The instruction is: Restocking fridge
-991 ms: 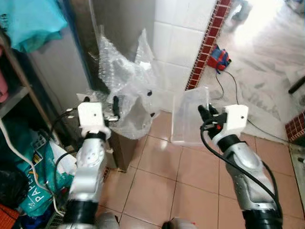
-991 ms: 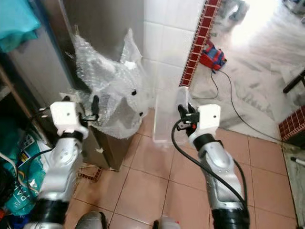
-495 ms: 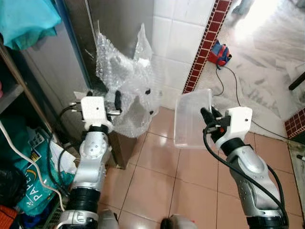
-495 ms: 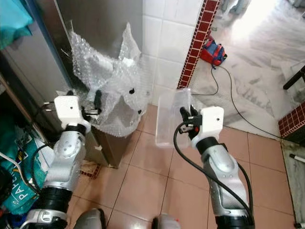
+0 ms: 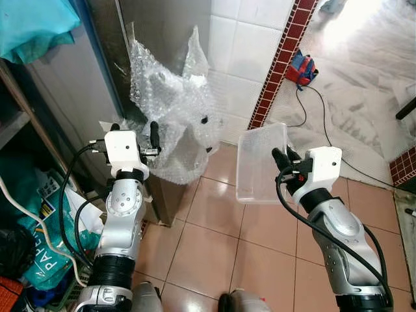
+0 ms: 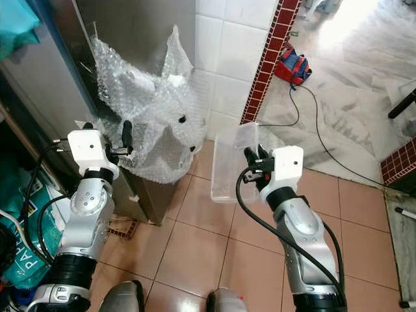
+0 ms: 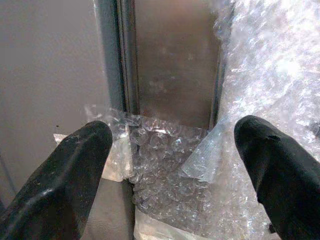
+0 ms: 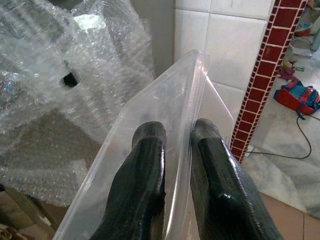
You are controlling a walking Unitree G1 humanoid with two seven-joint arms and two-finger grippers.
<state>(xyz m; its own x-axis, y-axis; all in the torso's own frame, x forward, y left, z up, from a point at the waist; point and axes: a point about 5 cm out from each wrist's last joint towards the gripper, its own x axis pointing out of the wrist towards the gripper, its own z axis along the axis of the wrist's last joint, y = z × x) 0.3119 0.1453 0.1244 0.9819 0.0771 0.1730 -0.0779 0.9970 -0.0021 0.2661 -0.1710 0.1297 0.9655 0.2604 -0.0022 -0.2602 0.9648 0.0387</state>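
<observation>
The right gripper point(image 5: 281, 158) stays clamped on the rim of the clear rectangular plastic tray point(image 5: 261, 164), held upright above the tan floor tiles point(image 5: 214, 240). The left gripper point(image 5: 135, 127), fingers apart and holding nothing, has edged closer to the crumpled bubble wrap point(image 5: 172, 107) beside the steel fridge door point(image 5: 156, 32); judging by that, 1 tray awaits loading.

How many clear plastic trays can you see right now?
1. The clear tray is clamped by its wall in the right claw, held above the tiled floor. Others may be hidden behind the bubble wrap.
</observation>
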